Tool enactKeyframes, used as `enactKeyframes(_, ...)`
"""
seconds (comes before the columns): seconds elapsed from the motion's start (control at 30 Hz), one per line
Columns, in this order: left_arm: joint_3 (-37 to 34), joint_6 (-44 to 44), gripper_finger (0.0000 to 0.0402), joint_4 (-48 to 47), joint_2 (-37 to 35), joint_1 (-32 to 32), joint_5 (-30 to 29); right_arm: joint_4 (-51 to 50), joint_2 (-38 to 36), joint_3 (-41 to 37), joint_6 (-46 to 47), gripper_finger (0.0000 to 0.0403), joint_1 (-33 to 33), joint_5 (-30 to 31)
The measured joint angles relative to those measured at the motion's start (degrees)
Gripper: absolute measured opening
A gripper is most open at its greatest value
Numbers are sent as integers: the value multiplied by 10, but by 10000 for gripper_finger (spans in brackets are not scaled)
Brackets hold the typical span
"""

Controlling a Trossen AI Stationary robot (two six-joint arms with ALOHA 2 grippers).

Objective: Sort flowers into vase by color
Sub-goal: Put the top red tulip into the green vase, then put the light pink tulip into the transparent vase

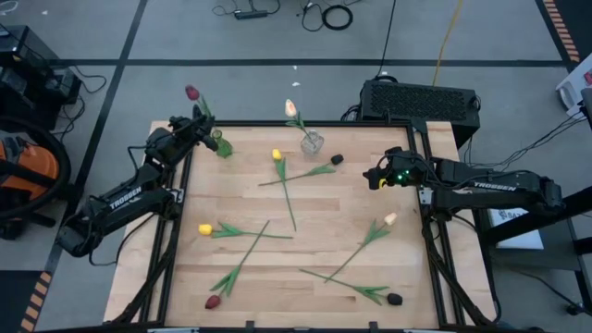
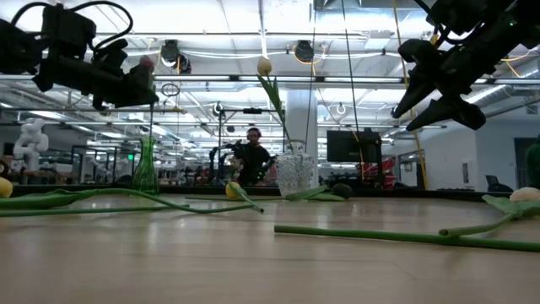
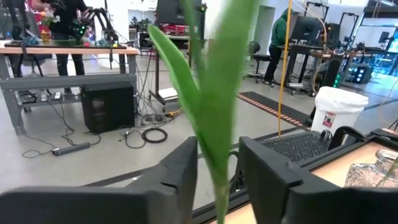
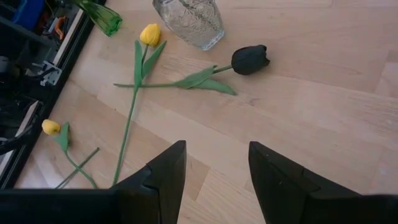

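Note:
A dark red tulip (image 1: 191, 92) stands with its stem in the green vase (image 1: 223, 145) at the table's far left. My left gripper (image 1: 205, 128) is level at that stem, open. Its fingers (image 3: 180, 177) flank the stem and leaf (image 3: 214, 106), with a gap on each side. A cream tulip (image 1: 290, 107) stands in the clear glass vase (image 1: 313, 141). Yellow (image 1: 277, 154), dark (image 1: 337, 159), yellow (image 1: 204, 228), cream (image 1: 390, 219) and other tulips lie flat on the table. My right gripper (image 1: 377, 176) hovers open above the table's right side, tilted down, empty.
Two more dark-headed tulips (image 1: 213, 302) (image 1: 395, 299) lie near the front edge, their stems crossing others. A black box (image 1: 421, 100) sits behind the table's far right corner. Bare wood (image 4: 298, 124) lies under the right gripper. People stand in the room beyond.

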Motion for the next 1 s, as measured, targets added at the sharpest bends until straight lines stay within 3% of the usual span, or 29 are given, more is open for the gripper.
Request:
enactKeyframes(0.13,0,-1,153,0,0,0,0,0,0,0,-1,167,0,0)
enactKeyframes(0.4,11,-31,155,-18,0,-1,0,18,0,0,-14,167,0,0)
enactKeyframes(0.6,77,-25,155,-206,0,-12,-65,17,0,0,-19,167,0,0)
enactKeyframes(1.0,208,-71,155,-460,0,-23,-73,17,0,0,-35,167,0,0)
